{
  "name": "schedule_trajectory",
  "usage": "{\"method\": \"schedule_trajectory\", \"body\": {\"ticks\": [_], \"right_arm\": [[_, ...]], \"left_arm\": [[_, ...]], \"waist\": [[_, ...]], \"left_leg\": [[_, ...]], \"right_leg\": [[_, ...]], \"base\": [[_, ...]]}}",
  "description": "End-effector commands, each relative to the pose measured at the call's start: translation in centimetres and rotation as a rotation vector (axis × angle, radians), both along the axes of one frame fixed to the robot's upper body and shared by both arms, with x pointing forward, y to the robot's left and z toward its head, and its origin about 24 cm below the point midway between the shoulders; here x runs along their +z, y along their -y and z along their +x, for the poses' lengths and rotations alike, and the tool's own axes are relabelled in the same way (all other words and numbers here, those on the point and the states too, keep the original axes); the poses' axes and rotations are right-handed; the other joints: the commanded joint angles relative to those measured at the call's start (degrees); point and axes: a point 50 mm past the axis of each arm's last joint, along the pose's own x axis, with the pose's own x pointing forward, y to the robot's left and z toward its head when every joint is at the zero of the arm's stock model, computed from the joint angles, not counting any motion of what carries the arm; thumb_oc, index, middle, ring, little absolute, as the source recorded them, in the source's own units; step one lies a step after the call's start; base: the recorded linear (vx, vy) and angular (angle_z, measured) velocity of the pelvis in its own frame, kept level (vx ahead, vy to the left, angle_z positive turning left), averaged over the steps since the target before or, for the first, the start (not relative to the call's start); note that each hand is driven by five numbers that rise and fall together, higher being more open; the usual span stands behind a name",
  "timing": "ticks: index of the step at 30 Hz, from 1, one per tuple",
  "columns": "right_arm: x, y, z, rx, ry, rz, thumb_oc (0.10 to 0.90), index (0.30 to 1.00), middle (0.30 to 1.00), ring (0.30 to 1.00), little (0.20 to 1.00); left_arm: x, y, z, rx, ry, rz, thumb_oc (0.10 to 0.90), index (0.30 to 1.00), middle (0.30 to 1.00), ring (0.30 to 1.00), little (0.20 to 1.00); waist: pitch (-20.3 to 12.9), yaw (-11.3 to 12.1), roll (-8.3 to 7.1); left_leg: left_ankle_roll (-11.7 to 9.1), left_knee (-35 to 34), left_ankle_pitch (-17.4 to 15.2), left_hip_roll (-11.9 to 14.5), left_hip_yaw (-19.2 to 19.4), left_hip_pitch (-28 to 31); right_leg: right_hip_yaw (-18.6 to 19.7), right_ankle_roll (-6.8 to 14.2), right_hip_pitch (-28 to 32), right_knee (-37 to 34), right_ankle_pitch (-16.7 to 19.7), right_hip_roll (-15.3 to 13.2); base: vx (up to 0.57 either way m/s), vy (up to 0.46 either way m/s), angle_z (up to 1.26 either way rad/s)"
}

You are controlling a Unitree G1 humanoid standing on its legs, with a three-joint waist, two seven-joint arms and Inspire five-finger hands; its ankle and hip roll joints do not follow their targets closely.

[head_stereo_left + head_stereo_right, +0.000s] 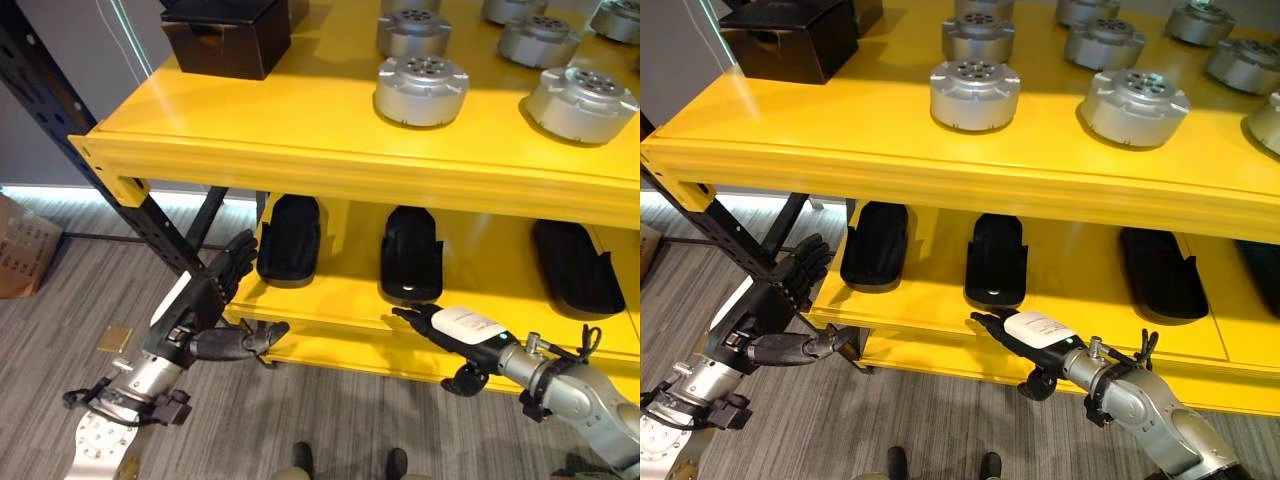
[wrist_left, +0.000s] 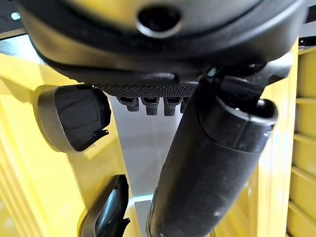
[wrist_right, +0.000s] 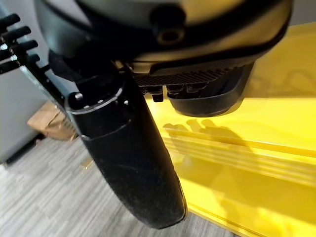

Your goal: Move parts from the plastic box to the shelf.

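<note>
Four long black parts lie side by side on the yellow shelf's lower board (image 1: 330, 312): one at the left (image 1: 290, 238), one in the middle (image 1: 411, 252), one at the right (image 1: 575, 265), one at the far right. My right hand (image 1: 458, 326) hovers low in front of the middle part, its fingers straight and pointing at the board's front edge, holding nothing. My left hand (image 1: 205, 298) stands by the board's left front corner, fingers straight, thumb (image 2: 212, 163) out, empty. Past the left hand's fingers the left wrist view shows two black parts (image 2: 74, 116).
The top board (image 1: 300, 160) carries several round silver parts (image 1: 421, 88) and a black box (image 1: 228, 35) at its left end. A dark slanted shelf post (image 1: 150, 215) runs just behind my left hand. A cardboard box (image 1: 20, 245) sits on the grey floor at far left.
</note>
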Motion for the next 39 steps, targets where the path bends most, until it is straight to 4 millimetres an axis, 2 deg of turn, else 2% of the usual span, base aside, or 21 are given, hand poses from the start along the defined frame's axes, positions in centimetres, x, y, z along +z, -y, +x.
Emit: {"method": "schedule_trajectory", "body": {"ticks": [1, 2, 10, 18, 29, 39], "right_arm": [[3.6, -0.8, 1.9, 0.065, 0.202, 0.01, 0.9, 1.0, 1.0, 1.0, 1.0], [3.2, -0.4, 2.4, 0.03, 0.19, 0.001, 0.9, 1.0, 1.0, 1.0, 1.0], [1.8, 0.3, 2.8, -0.023, 0.132, -0.002, 0.9, 1.0, 1.0, 1.0, 1.0], [0.7, 1.6, 4.0, -0.145, 0.215, 0.044, 0.9, 1.0, 1.0, 1.0, 1.0], [0.1, 2.0, 4.9, -0.183, 0.244, 0.034, 0.9, 1.0, 1.0, 1.0, 1.0], [-1.1, 1.9, 5.3, -0.194, 0.195, 0.01, 0.9, 1.0, 1.0, 1.0, 1.0]], "left_arm": [[5.4, 0.8, 0.7, -0.079, 0.309, -0.009, 0.9, 1.0, 1.0, 1.0, 1.0], [5.3, 1.0, 0.7, -0.081, 0.307, -0.01, 0.9, 1.0, 1.0, 1.0, 1.0], [5.2, 1.0, 0.7, -0.089, 0.307, -0.008, 0.9, 1.0, 1.0, 1.0, 1.0], [4.9, 1.2, 1.0, -0.112, 0.294, -0.003, 0.9, 1.0, 1.0, 1.0, 1.0], [5.0, 1.7, 1.3, -0.131, 0.298, -0.015, 0.9, 1.0, 1.0, 1.0, 1.0], [4.7, 2.1, 1.4, -0.147, 0.292, -0.019, 0.9, 1.0, 1.0, 1.0, 1.0]], "waist": [[0.25, 0.35, -1.68], [0.58, 0.7, -1.63], [1.29, 0.99, -1.39], [1.92, 1.3, -0.44], [2.59, 1.5, 0.6], [2.53, 2.24, 1.12]], "left_leg": [[-2.37, 2.5, -3.61, 3.08, -0.91, 0.66], [-2.32, 2.9, -3.76, 3.15, -1.0, 0.41], [-2.36, 3.34, -3.7, 3.32, -1.08, 0.04], [-2.22, 3.89, -3.96, 3.11, -1.67, -0.33], [-2.17, 4.82, -4.18, 3.07, -2.3, -0.82], [-2.27, 5.24, -4.17, 2.9, -2.8, -0.85]], "right_leg": [[0.66, 1.53, -0.88, 2.49, -3.46, -1.38], [0.43, 1.48, -1.1, 2.92, -3.68, -1.43], [0.16, 1.33, -1.4, 3.5, -3.92, -1.57], [-0.06, 1.1, -1.86, 4.55, -4.46, -1.7], [-0.14, 0.69, -2.39, 5.91, -5.19, -1.94], [-0.61, 0.42, -2.18, 6.59, -5.68, -2.32]], "base": [[0.0, 0.0, 0.0], [0.0, 0.0, 0.0], [0.0, 0.0, 0.0], [0.0, 0.0, 0.0], [0.0, 0.0, 0.0], [0.02, 0.003, 0.04]]}}
